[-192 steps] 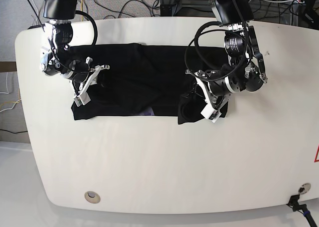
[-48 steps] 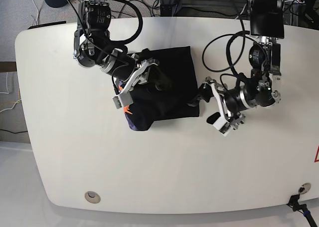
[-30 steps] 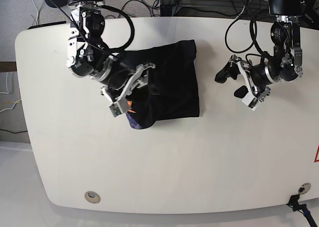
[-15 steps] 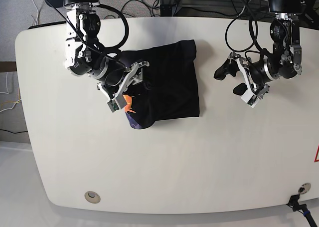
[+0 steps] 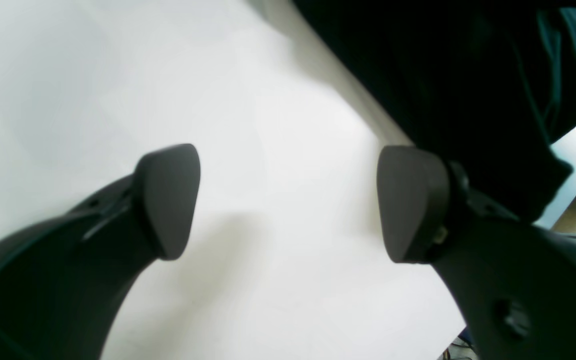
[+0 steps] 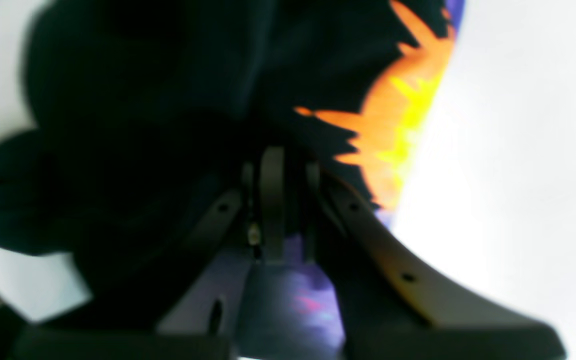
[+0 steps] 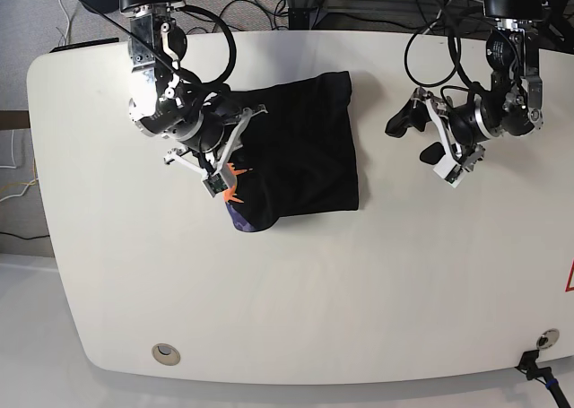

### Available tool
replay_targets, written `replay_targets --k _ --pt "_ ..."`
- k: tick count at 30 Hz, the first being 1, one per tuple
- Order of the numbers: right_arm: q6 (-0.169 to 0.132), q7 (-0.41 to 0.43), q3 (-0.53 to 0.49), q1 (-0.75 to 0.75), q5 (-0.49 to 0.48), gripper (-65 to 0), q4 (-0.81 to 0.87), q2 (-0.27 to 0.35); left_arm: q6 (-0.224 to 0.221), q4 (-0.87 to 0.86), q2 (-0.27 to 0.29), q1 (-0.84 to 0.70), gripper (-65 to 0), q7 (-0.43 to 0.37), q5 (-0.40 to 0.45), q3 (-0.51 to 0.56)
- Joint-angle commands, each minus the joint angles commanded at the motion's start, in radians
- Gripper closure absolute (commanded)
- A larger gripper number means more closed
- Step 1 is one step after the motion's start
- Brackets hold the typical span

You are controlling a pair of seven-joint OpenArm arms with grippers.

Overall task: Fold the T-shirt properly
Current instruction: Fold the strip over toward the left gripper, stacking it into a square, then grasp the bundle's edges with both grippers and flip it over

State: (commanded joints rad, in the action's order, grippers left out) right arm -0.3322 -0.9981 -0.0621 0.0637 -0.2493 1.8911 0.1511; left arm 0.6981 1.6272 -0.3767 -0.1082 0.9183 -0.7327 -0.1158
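White table (image 7: 296,282) lies bare beside the T-shirt (image 7: 300,148), left claw (image 5: 288,200) spread

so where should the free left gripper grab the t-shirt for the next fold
Probably the T-shirt's far corner on the left arm's side, coming in low from the open table. That edge lies flat and clear, nearest the open left gripper; the right gripper already pinches the printed side.

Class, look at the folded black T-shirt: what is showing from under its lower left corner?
Under the T-shirt, an orange-yellow print on purple peeks out, beside the right pincer. The print's remainder is covered by black fabric.
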Motion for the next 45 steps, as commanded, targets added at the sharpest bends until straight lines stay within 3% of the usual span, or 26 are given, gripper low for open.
replay_targets --k 5,12,17,25,30,31,34,38,41,45 --pt "-0.006 0.0 -0.015 0.0 0.005 -4.3 0.0 -0.014 0.0 -0.002 0.0 -0.002 -52.6 0.0 0.0 0.0" --pt "-0.002 0.0 -0.114 -0.032 0.017 -4.4 -0.011 -0.158 0.0 -0.002 0.0 -0.002 -52.6 0.0 0.0 0.0" --pt "0.0 0.034 -0.155 -0.132 0.017 -4.4 -0.149 -0.253 0.0 0.0 -0.017 -0.002 -52.6 0.0 0.0 0.0" --pt "0.0 0.124 -0.16 -0.278 0.006 -4.4 -0.35 -0.308 0.0 -0.005 -0.02 0.002 -52.6 0.0 0.0 0.0" --pt "0.003 0.16 -0.158 -0.311 -0.005 -4.4 -0.35 -0.308 0.0 0.0 -0.02 0.002 -52.6 0.0 0.0 0.0" --pt "0.014 0.167 -0.158 -0.322 -0.031 -4.5 -0.351 -0.308 0.0 0.0 -0.02 0.002 -52.6 0.0 0.0 0.0" --pt "0.083 0.187 -0.16 -0.345 -0.143 -4.5 -0.358 -0.308 0.0 0.0 -0.02 0.003 -52.6 0.0 0.0 0.0" --pt "0.126 0.184 -0.157 -0.342 -0.224 -4.5 -0.305 -0.296 0.0 0.069 -0.02 -0.002 -52.6 0.002 -0.005 0.002" --pt "0.14 0.183 -0.157 -0.322 -0.224 -4.5 -0.267 -0.189 0.0 0.181 -0.011 0.003 -52.6 0.043 -0.006 0.04" --pt "0.141 0.192 -0.157 -0.316 -0.224 -4.4 -0.281 -0.061 0.0 0.264 0.051 0.025 -52.6 0.049 -0.008 0.152"
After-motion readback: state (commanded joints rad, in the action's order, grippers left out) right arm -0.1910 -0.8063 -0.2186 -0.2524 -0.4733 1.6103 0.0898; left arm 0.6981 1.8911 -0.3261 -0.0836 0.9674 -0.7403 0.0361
